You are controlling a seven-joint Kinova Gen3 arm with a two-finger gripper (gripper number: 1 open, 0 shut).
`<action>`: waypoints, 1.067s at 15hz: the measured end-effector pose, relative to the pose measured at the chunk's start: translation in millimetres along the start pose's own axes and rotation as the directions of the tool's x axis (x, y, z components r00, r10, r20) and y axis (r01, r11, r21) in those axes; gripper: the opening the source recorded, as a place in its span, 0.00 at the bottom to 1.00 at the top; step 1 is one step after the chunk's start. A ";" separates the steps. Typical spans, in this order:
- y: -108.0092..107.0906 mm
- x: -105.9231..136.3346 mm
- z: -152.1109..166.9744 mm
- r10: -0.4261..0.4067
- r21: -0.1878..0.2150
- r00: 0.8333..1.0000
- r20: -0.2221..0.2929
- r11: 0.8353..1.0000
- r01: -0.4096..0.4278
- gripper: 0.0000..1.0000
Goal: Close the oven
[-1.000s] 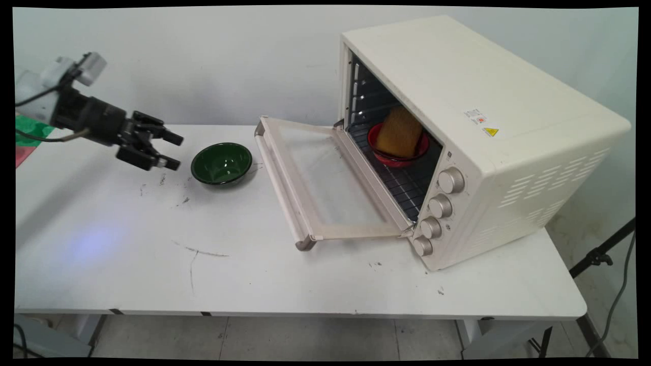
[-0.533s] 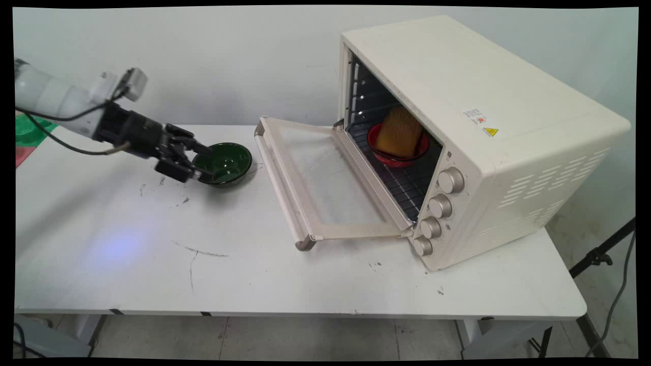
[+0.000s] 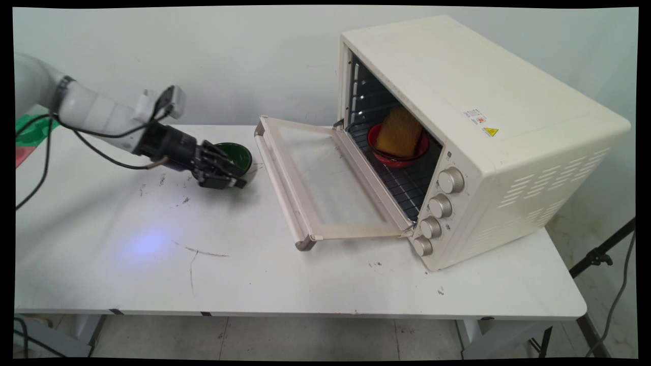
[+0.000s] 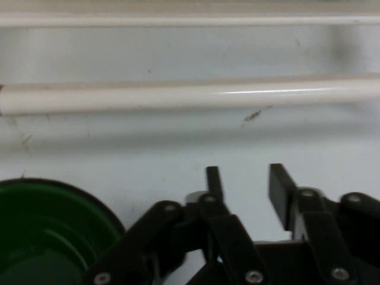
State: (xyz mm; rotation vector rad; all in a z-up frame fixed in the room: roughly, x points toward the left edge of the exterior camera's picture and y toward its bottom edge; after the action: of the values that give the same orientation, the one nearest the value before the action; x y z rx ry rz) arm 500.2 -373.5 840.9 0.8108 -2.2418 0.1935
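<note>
Right, gripper point(image 3: 235, 179) is hovering low beside the green bowl point(image 4: 41, 231), fingers sitting apart, gripping nothing. Bowl is sitting on the table point(image 3: 305, 284) left of the oven door point(image 3: 315, 178). It's looking rigid, light, glossy-slick; the thin rim is probably the best hold.

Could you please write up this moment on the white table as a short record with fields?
tool: open, low over the table, at the near side of the green bowl; contact cannot be told
bowl: empty, left of the oven door
oven: door folded down open
inside oven: red bowl on the rack, holding a yellow-brown sponge-like block
table: white, scuffed
</note>
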 end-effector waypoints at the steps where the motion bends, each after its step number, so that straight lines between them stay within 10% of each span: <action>1: 1.1 2.4 10.4 0.000 0.005 1.000 0.004 1.000 0.000 0.00; 16: 1.8 13.8 92.4 -0.012 0.045 0.999 0.050 0.999 0.010 0.00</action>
State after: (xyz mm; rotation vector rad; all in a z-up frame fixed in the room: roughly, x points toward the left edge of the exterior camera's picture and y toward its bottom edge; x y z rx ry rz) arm 437.1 -412.4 784.0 0.8606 -2.2863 0.2209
